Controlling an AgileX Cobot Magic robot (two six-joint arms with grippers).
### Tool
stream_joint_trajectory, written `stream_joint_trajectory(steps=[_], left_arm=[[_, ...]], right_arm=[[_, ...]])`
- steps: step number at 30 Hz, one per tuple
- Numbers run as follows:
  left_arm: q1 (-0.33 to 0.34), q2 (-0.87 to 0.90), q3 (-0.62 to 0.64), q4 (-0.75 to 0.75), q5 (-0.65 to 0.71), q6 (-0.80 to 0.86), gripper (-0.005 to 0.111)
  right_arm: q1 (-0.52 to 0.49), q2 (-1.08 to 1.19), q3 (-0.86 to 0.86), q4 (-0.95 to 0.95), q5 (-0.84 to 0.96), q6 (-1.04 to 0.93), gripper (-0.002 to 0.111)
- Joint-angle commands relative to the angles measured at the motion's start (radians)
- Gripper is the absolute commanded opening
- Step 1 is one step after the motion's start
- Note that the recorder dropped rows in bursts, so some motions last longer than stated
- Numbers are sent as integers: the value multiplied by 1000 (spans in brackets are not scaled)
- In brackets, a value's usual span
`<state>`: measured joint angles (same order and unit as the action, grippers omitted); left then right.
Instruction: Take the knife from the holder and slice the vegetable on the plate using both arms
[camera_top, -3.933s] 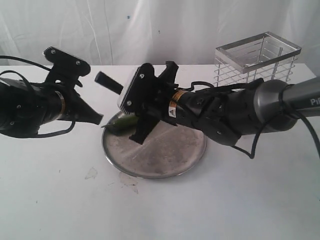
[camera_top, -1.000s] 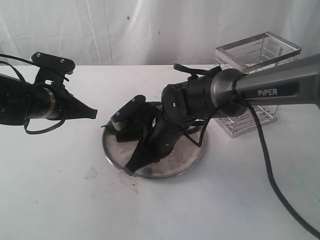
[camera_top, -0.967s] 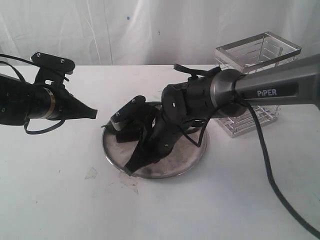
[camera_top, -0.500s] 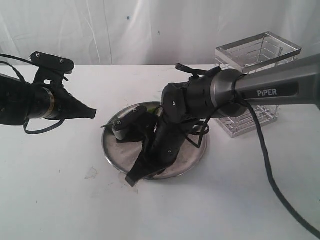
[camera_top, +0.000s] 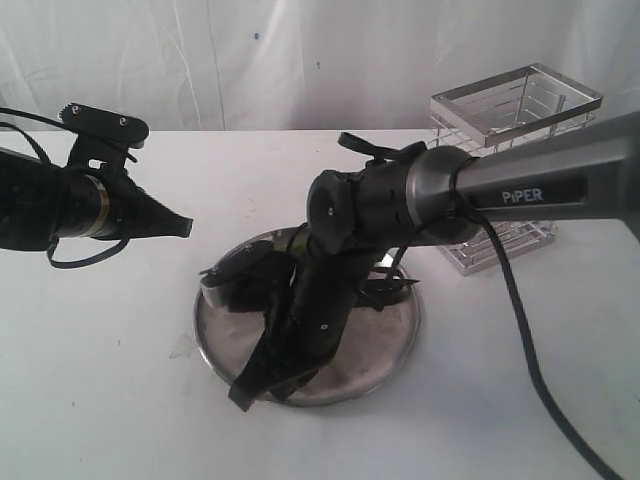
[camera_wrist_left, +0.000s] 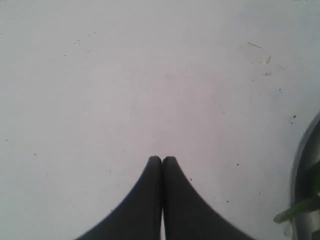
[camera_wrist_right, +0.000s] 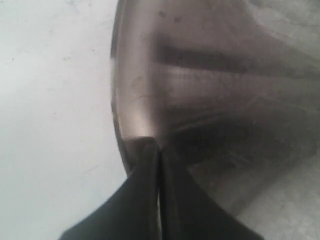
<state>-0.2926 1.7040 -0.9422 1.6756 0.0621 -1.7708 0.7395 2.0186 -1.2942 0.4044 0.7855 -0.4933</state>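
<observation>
Plate (camera_top: 395, 345) and clenched right gripper (camera_top: 243, 390) now nearer on white table (camera_top: 100, 400); left gripper (camera_top: 185, 228) clenched.

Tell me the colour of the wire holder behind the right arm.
Shiny silver: the holder shows best in the exterior view.

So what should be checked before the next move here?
1. Knife in hand: not ok. The right gripper has its fingers pressed together, and the knife lies on the plate under it.
2. Right gripper over the plate: ok, its tips are at the rim.
3. Vegetable on the plate: cannot tell fully. Only a green stem shows at the rim; the right arm hides the rest.
4. Left gripper steadying the vegetable: not ok. It is shut, empty and hovering over bare table.
5. Holder upright: ok.
</observation>
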Motion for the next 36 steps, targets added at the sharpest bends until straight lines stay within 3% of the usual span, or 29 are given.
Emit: stream_joint_trajectory(steps=[1,4,12,15,21,29,36], left_arm=[[1,-1,-1,18,17,-5,0],[1,-1,-1,18,17,-5,0],[1,-1,-1,18,45,-6,0],[1,-1,-1,18,40,-8,0],[1,-1,-1,18,38,-8,0],[1,-1,-1,18,38,-8,0],[1,-1,-1,18,38,-8,0]], right_arm=[[33,-2,9,15,130,-20,0],[40,-16,9,5,146,-44,0],[40,-125,9,3,-150,-44,0],[38,-132,-17,-13,-137,-44,1],[38,-82,-166,-128,164,-44,27],[40,41,-287,-414,183,-44,57],[40,100,-287,-520,132,-23,57]])
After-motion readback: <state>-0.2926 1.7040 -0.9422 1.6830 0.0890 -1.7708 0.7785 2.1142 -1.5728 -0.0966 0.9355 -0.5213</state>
